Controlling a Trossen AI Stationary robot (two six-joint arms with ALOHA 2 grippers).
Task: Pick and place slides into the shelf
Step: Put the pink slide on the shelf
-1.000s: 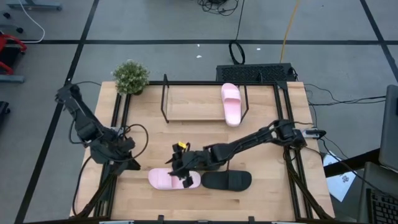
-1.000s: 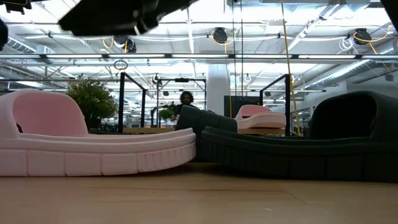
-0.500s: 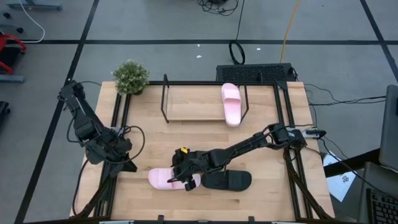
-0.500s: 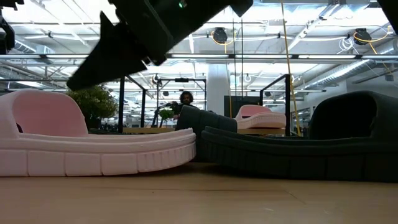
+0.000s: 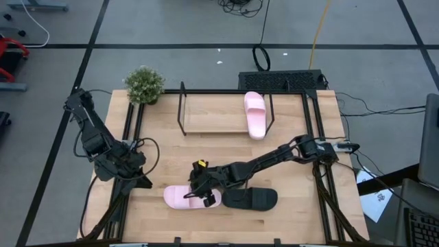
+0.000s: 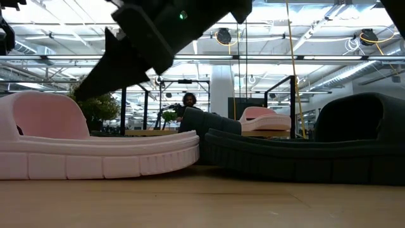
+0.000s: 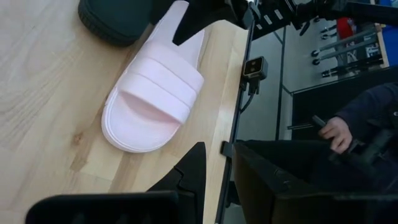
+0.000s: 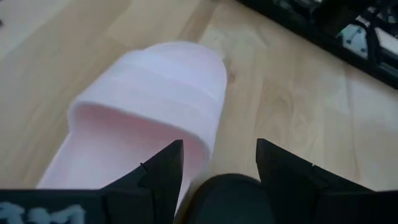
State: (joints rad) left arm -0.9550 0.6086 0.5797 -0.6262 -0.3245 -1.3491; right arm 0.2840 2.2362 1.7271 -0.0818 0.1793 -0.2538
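One pale pink slide (image 5: 254, 113) lies on the right part of the shelf (image 5: 206, 118), sole down on the wooden board. A second pink slide (image 5: 182, 197) and a black slide (image 5: 250, 199) lie end to end on the table near its front edge. My right gripper (image 5: 206, 197) hangs open over the pink one of these two. In the right wrist view its fingers (image 8: 163, 168) stand either side of the black slide's end (image 8: 227, 196), and the pink strap (image 8: 149, 93) lies ahead. My left gripper (image 5: 140, 180) waits at the table's left, a narrow gap between its fingers.
A small potted plant (image 5: 144, 84) stands at the far left corner beside the shelf. Black frame rails (image 5: 130, 137) run along both sides of the table. A person's hand (image 7: 336, 132) shows beyond the table's near edge. Bare wood lies between the shelf and the slides.
My right gripper has come down toward the pink slide on the table and tipped its fingers further downward, staying open. Neither slide has moved.
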